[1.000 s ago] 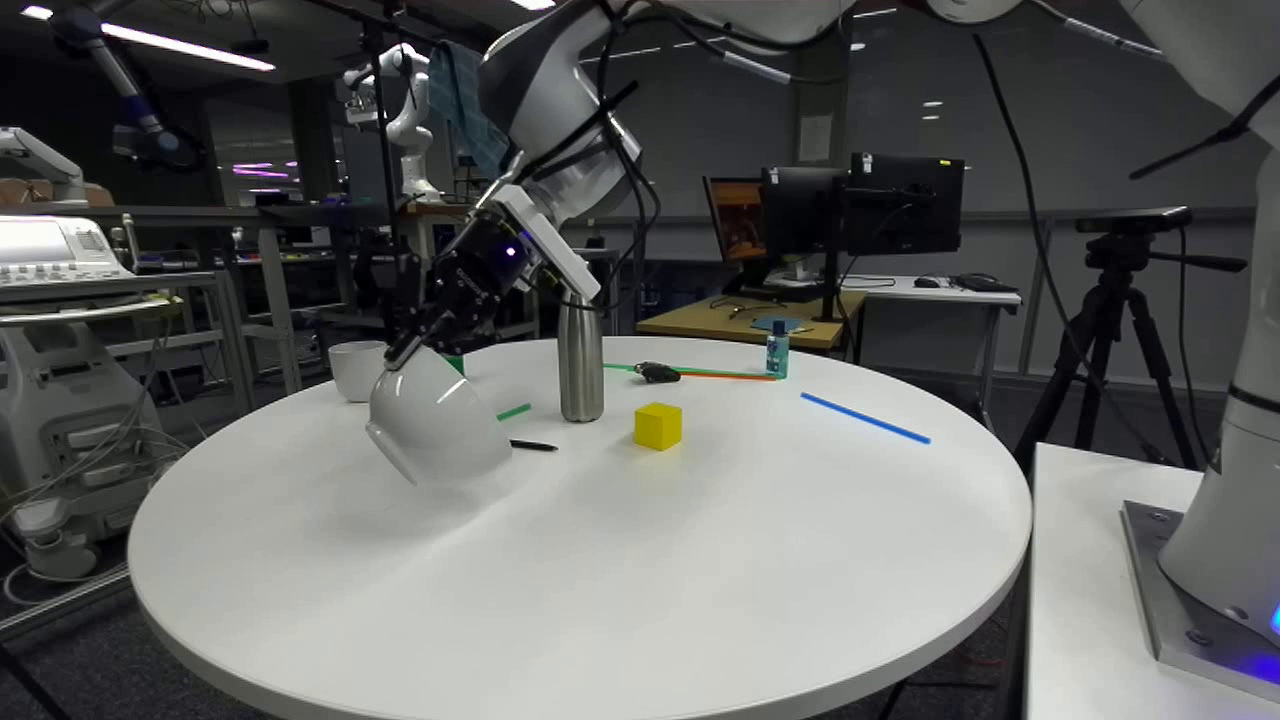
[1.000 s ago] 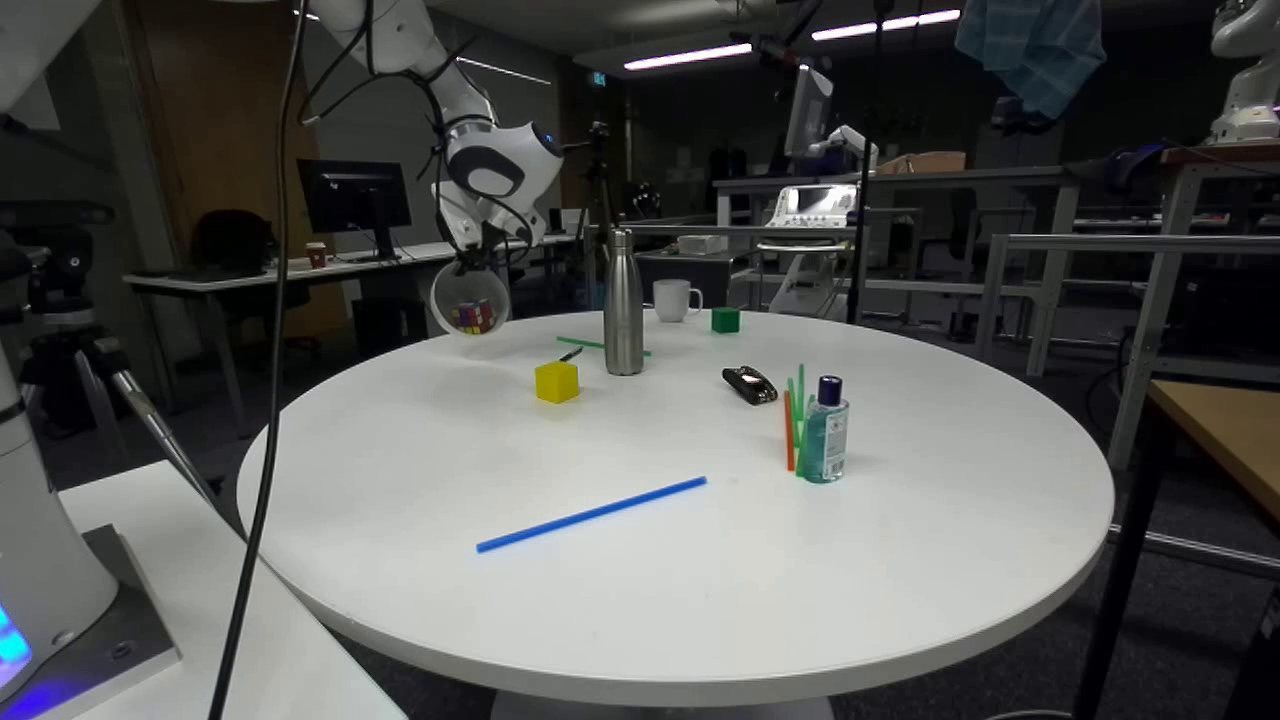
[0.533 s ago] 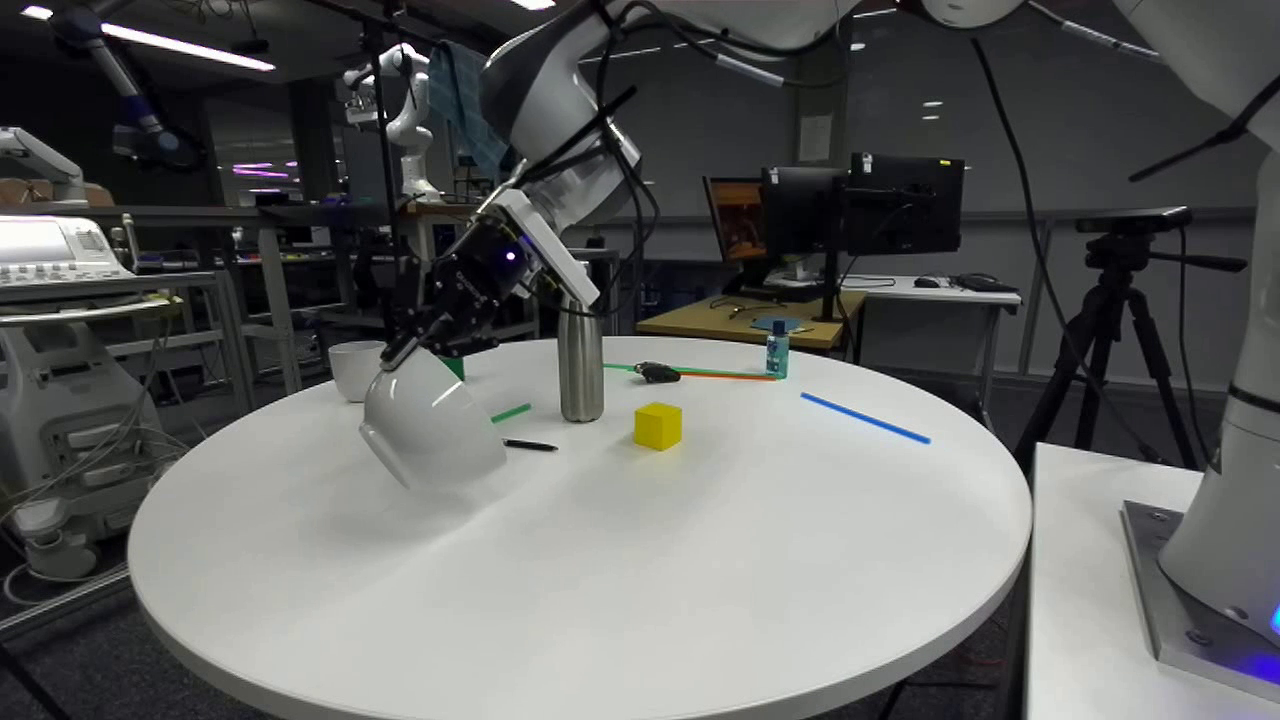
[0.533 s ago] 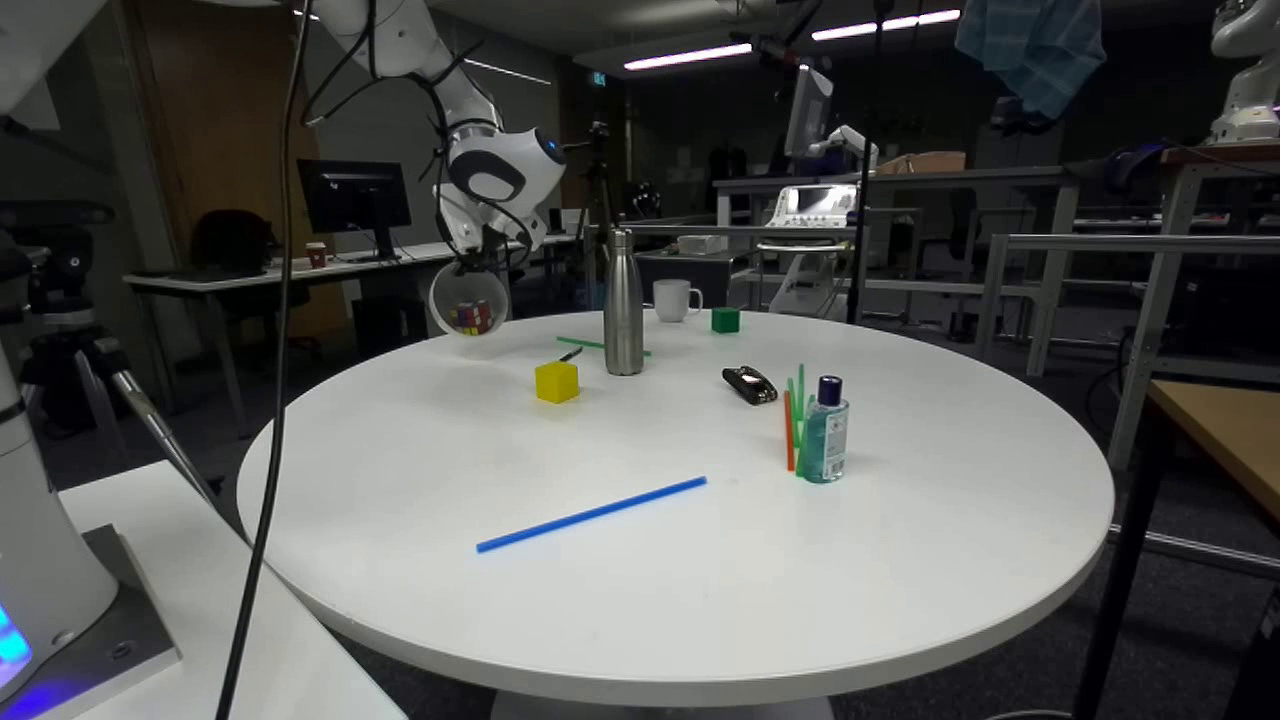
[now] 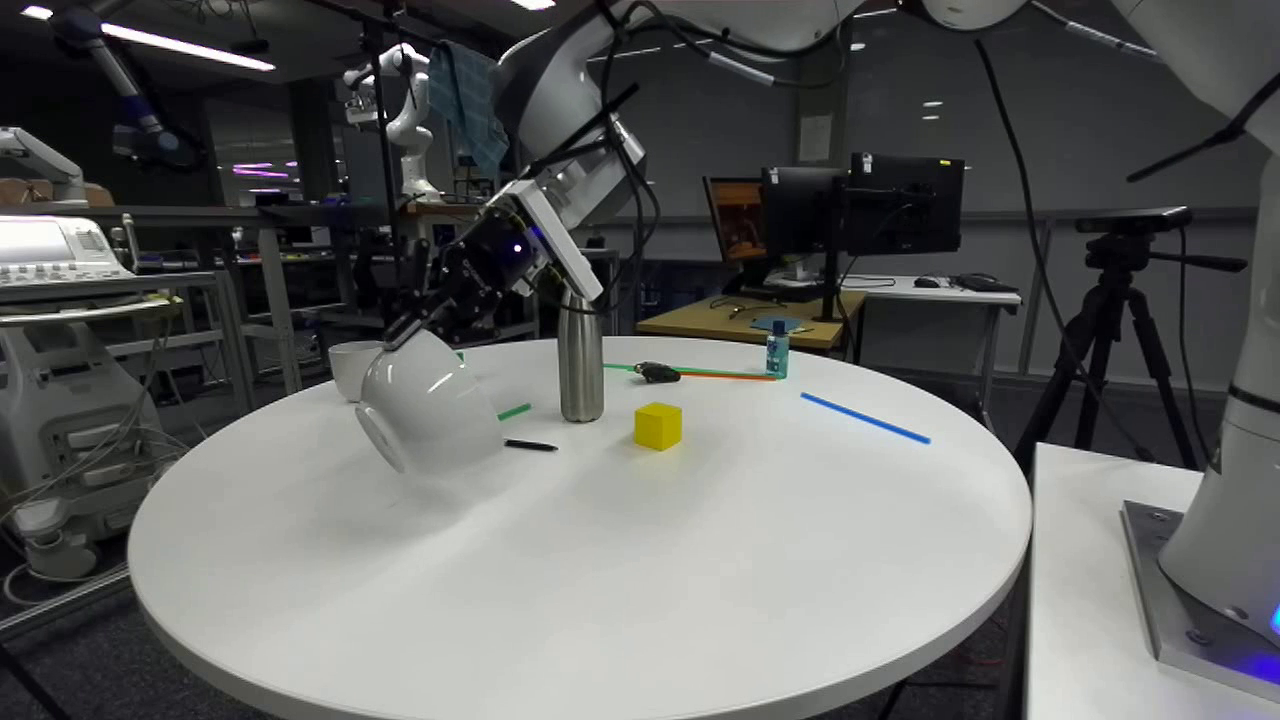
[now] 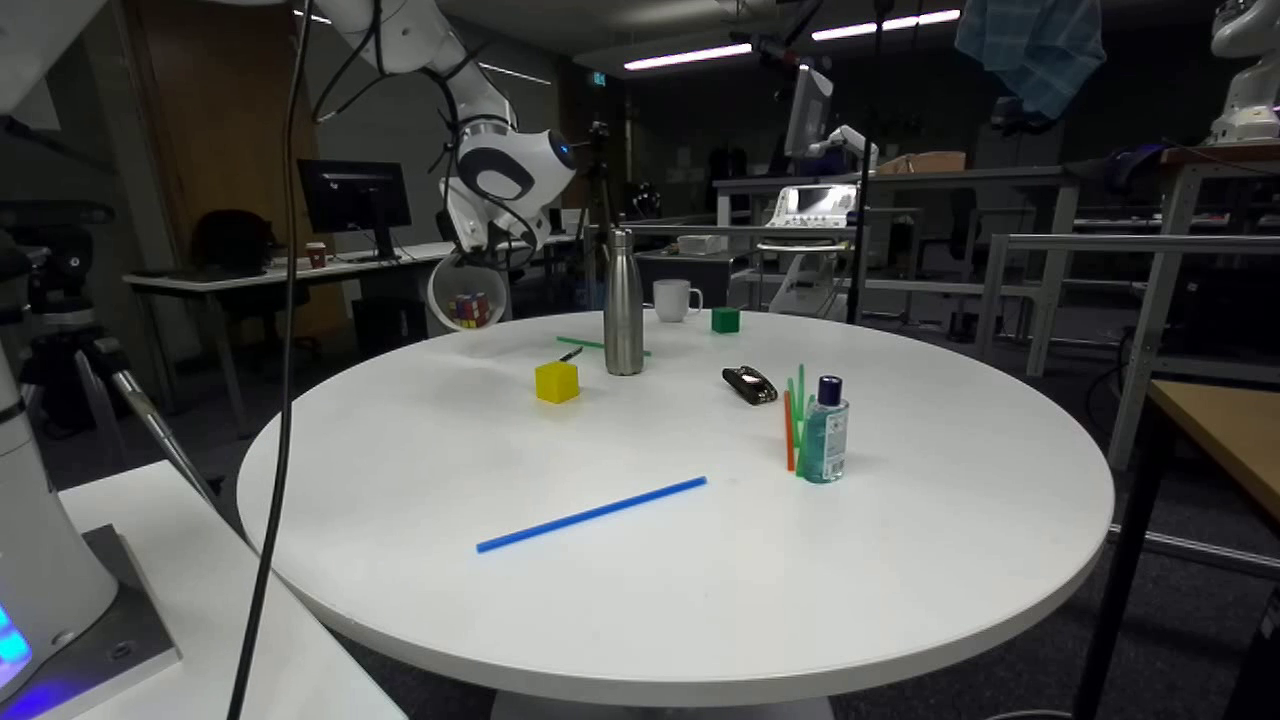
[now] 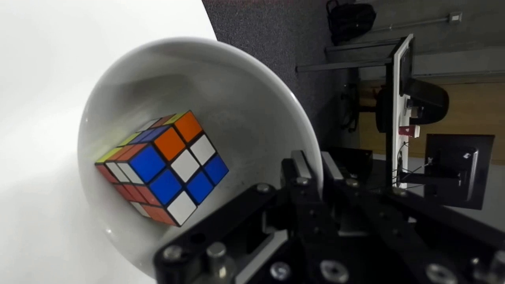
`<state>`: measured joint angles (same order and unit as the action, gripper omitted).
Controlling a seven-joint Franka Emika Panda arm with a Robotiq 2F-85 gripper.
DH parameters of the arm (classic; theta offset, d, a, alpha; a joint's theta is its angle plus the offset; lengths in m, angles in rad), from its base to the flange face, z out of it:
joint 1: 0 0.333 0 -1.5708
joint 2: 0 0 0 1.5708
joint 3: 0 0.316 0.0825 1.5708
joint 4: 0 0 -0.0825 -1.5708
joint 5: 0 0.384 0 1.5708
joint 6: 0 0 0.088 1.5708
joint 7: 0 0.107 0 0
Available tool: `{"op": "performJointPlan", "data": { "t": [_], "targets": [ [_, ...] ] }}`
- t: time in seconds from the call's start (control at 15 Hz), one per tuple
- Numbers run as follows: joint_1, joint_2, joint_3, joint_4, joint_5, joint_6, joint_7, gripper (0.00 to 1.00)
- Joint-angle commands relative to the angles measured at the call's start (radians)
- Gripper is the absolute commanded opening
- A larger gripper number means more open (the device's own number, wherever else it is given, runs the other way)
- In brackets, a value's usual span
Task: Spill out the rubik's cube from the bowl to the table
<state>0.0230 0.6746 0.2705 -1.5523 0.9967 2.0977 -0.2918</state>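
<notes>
A black claw (image 7: 317, 167) pinches the rim of the wide, round white bowl (image 7: 252, 118), jaws almost together; the bowl is tipped sideways, the multicoloured, black-edged rubik's cube (image 7: 165, 169) inside on its lower wall; in an exterior view the bowl is left of the silver metal bottle (image 5: 581, 365), over the round white table (image 5: 700, 580).

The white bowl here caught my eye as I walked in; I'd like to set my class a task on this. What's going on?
The robot's gripper is shut on the rim of a white bowl, holding it tipped to one side over the round white table. The Rubik's cube lies inside the bowl and has not yet spilled out. A yellow block, a silver metal bottle and a black pen are also on the table.
</notes>
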Motion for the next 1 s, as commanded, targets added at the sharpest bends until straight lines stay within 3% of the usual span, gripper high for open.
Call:
{"op": "performJointPlan", "data": {
  "t": [0.0,0.93],
  "targets": [
    [-0.024,0.016,-0.011,0.055,0.06,-0.1,-0.042,0.03],
    [-0.029,0.067,-0.063,0.082,0.123,-0.221,-0.079,0.03]
  ]
}}
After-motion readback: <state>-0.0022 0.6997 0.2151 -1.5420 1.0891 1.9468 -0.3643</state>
